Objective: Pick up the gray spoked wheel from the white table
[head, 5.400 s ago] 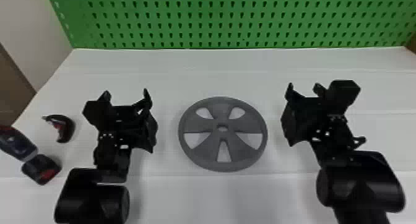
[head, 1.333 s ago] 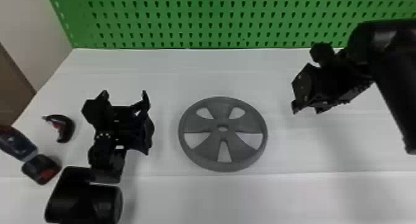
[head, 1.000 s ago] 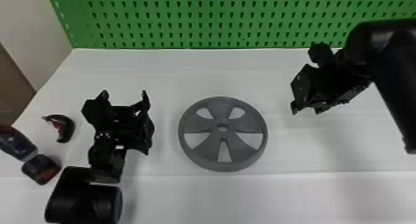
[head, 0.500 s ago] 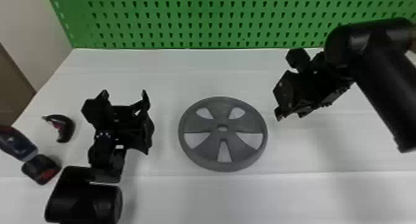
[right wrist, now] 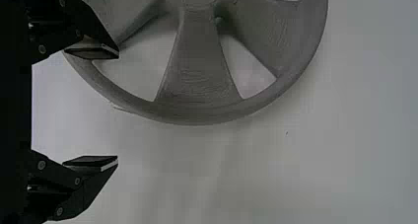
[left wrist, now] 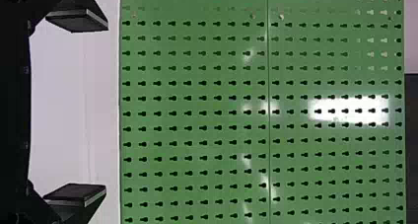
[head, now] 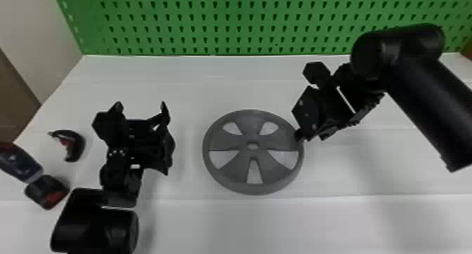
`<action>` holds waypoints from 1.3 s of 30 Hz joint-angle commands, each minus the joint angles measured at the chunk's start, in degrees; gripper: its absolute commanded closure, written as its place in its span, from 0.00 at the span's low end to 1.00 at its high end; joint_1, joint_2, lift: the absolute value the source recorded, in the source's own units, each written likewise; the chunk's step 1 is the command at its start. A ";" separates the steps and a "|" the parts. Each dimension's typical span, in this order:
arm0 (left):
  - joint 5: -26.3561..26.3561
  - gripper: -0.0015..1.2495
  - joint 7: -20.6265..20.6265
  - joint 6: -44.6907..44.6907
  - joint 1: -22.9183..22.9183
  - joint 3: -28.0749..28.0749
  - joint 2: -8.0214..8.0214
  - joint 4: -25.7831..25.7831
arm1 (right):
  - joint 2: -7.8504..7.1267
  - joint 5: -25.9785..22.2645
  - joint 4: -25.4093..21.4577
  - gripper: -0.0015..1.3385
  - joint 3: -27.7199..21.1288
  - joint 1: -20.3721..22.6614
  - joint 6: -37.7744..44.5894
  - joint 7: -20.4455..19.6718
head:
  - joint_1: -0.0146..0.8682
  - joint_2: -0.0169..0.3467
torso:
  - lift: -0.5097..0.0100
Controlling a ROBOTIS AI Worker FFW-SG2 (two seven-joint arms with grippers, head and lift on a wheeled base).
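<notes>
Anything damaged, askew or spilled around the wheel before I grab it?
Nothing stands out. The gray spoked wheel lies flat on the white table, its visible spokes look whole, and I see no spill. The dark tool at the left edge lies well apart.

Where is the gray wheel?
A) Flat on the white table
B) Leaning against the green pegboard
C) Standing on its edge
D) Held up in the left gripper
A: the gray wheel lies flat on the white table, in front of the green pegboard.
</notes>
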 commanded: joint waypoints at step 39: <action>0.18 0.10 0.00 1.02 0.00 0.00 0.37 -0.54 | 2.07 -0.07 4.92 0.37 2.99 -2.29 0.26 0.09 | 0.93 0.17 | 0.79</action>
